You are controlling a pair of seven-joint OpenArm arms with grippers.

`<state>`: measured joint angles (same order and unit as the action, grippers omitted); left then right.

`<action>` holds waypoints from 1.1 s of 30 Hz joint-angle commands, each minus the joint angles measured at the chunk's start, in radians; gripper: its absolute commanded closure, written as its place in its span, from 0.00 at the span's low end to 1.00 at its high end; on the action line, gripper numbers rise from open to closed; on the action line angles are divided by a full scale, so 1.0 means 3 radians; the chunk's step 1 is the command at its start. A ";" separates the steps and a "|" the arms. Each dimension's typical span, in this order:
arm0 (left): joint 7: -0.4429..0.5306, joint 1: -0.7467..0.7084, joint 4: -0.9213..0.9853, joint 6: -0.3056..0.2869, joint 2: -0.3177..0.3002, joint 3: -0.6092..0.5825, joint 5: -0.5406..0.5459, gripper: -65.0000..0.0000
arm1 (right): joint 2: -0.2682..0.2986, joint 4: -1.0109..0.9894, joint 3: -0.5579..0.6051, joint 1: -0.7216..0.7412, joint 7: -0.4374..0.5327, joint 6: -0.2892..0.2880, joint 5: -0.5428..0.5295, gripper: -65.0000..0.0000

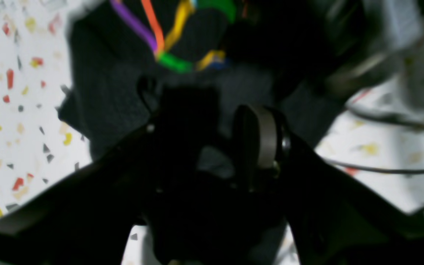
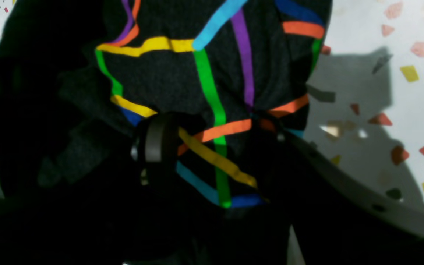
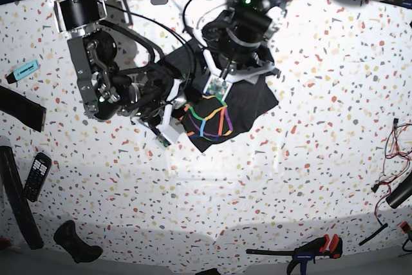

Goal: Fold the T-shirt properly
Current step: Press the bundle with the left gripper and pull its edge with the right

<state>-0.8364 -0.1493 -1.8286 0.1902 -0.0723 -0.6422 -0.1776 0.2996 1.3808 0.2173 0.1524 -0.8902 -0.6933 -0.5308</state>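
Here we are mid-fold, with both arms working over the T-shirt (image 3: 222,111), which lies bunched in a compact dark heap on the far middle of the speckled surface (image 3: 309,159), its rainbow-line print showing on the near left part of the heap.

Our right claw (image 2: 215,141), coming in from the left of the scene, is part open over the printed cloth: in its wrist view the fabric shows between the two fingers, with the coloured lines running unpinched between them. Our left claw (image 1: 212,143) stands over the far part of the heap. Its wrist view shows dark cloth between and beyond the fingers, but the picture is blurred and dim, so we cannot tell whether it is pressed together on the shirt or merely resting spread upon it.

We judge the shirt to be far from a tidy fold; it looks gathered rather than flat, with no clear sleeve or hem line to be seen. The next move, as we read it, calls for both claws to lift and draw apart so the cloth opens out, keeping the grip firm so the fabric does not slip.

Well apart to the left lie a remote (image 3: 37,175) and a marker (image 3: 24,71), and clamps (image 3: 315,252) sit at the near edge.
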 commanded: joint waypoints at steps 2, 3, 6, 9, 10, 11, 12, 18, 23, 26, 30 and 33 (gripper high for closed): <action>-0.0015 0.0134 0.0060 0.0028 0.0027 0.0004 -0.0117 0.57 | 0.0028 0.0022 -0.0004 0.0036 -0.0092 -0.0016 0.0000 0.52; -0.0066 0.0182 0.0074 0.0045 0.0025 0.0004 -0.0150 0.57 | 0.0028 0.0022 -0.0004 0.0036 -0.0100 -0.0016 0.0000 0.52; -0.0233 0.0356 0.0066 0.0099 0.0024 0.0006 -0.0473 0.57 | 0.0029 0.0022 -0.0004 0.0034 -0.0139 -0.0016 0.0000 0.52; -0.0290 0.0490 0.0078 0.0095 -0.0062 0.0084 -0.0656 0.57 | 0.0039 0.0022 -0.0004 0.0036 -0.0172 -0.0016 0.0001 0.52; -0.0277 0.0504 0.0098 0.0097 -0.0128 0.0137 -0.0654 0.57 | 0.0046 0.0022 -0.0004 0.0036 -0.0184 -0.0016 0.0000 0.52; -0.0254 0.0509 0.0141 0.0095 -0.0206 0.0205 -0.0655 0.57 | 0.0048 0.0022 -0.0004 0.0034 -0.0205 -0.0016 0.0001 0.52; -0.0230 0.0506 0.0201 0.0097 -0.0291 0.0282 -0.0656 0.57 | 0.0053 0.0022 -0.0004 0.0036 -0.0223 -0.0016 0.0000 0.52; -0.0308 0.0507 0.0488 0.0100 -0.0838 0.0725 -0.0654 0.57 | 0.0053 0.0022 -0.0004 0.0036 -0.0259 -0.0016 -0.0001 0.52; -0.0561 0.0507 0.0215 0.0123 -0.0970 0.0849 -0.0652 0.57 | 0.0053 0.0022 -0.0004 0.0038 -0.0234 -0.0016 -0.0018 0.52; -0.0628 0.0497 -0.0187 0.0184 -0.0960 0.0848 -0.0415 0.57 | 0.0053 0.0036 -0.0010 0.0066 -0.0151 -0.0016 -0.0186 0.52; -0.0551 0.0394 -0.0641 0.0201 -0.0842 0.0849 -0.0249 0.57 | 0.0053 0.0102 -0.0010 0.0229 -0.0160 -0.0016 -0.0367 0.52; -0.0556 0.0294 -0.0837 0.0201 -0.0690 0.0848 -0.0177 0.57 | 0.0053 0.0113 -0.0015 0.0422 -0.0230 -0.0016 -0.0537 0.52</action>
<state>-1.0237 -0.0731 -2.0598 0.2485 -0.2771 -0.3916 -0.2142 0.3084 1.3930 0.2180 0.2497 -0.9783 -0.6930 -0.6743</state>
